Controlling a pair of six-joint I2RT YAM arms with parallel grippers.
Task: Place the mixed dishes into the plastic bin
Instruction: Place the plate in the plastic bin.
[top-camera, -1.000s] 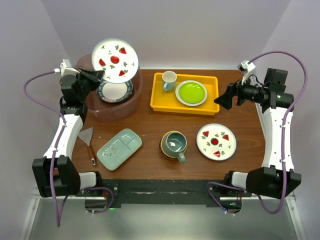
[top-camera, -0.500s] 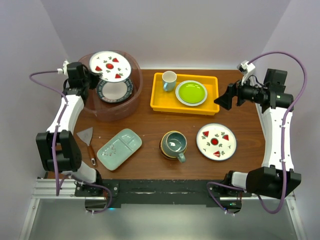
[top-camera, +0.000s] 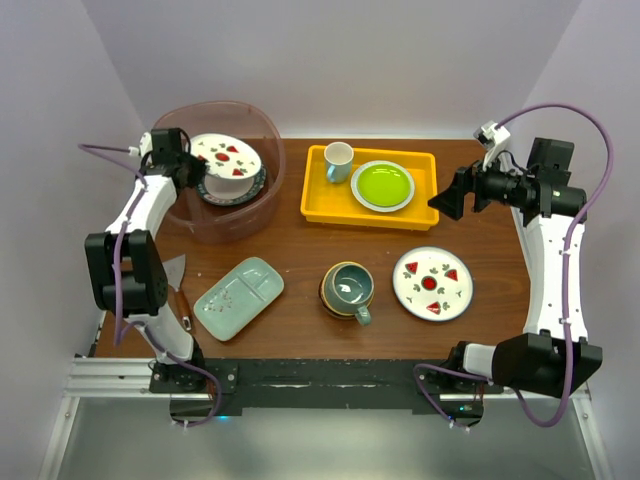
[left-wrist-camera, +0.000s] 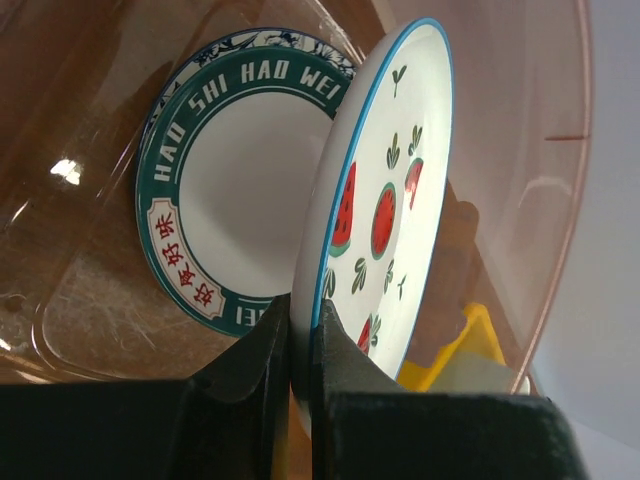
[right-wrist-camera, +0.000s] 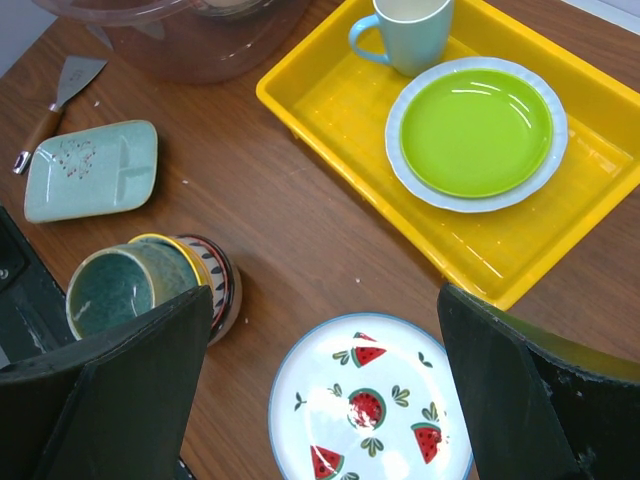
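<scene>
Lettering "HAO SHI HAO WEI" on teal-banded plate (left-wrist-camera: 240, 190) in pinkish plastic bin (left-wrist-camera: 520, 150), left end effector (left-wrist-camera: 300, 330) gripping white watermelon-print plate (left-wrist-camera: 385, 200), right end effector (right-wrist-camera: 325, 300) wide.

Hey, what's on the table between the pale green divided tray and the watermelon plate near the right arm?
The teal mug, nested in a striped bowl, stands between the divided tray and the watermelon plate, clearest in the top view.
</scene>
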